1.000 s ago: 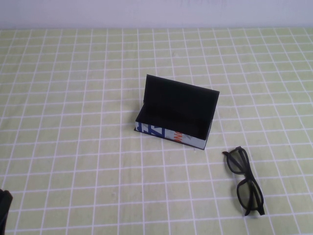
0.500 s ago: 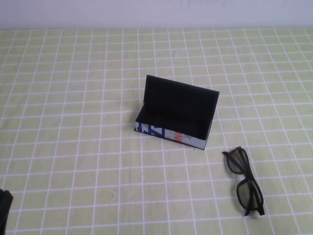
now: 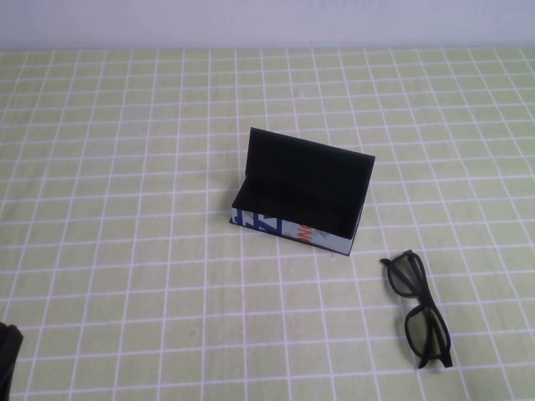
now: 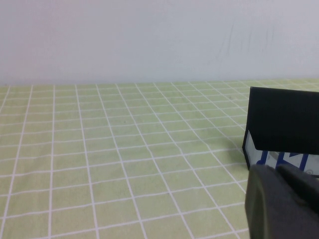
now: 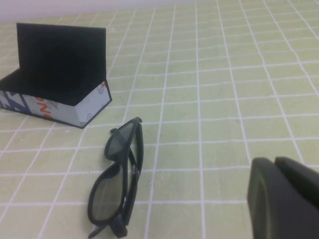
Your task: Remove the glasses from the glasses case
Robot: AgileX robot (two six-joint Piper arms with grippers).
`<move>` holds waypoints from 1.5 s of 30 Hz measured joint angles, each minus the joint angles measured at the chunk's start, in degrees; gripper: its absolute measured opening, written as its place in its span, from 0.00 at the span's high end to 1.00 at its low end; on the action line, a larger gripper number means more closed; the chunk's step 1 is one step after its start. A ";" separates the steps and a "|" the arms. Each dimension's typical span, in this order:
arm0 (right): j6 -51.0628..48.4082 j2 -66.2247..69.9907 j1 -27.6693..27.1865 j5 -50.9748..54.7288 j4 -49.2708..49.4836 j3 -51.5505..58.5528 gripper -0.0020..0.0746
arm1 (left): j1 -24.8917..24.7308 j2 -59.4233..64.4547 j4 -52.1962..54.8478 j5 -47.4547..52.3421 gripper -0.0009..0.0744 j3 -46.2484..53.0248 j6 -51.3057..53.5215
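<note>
High view, left to right: left tool (image 3: 8, 355), at the near-left worktop (image 3: 125, 167) corner, opening cannot be told. Glasses case (image 3: 301, 196), lid upright, well ahead and rightward of it. Glasses (image 3: 418, 309) already out, folded on worktop to the right of the case and nearer. Right tool (image 5: 284, 199): seen only in right wrist view, opening cannot be told, glasses near ahead. Risk: any tool sweep could knock the upright lid or nudge the glasses.
</note>
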 joint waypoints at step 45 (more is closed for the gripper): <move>-0.45 0.00 0.00 1.51 0.00 0.00 1.00 | 0.00 -1.43 56.43 -7.55 0.99 -0.25 -57.48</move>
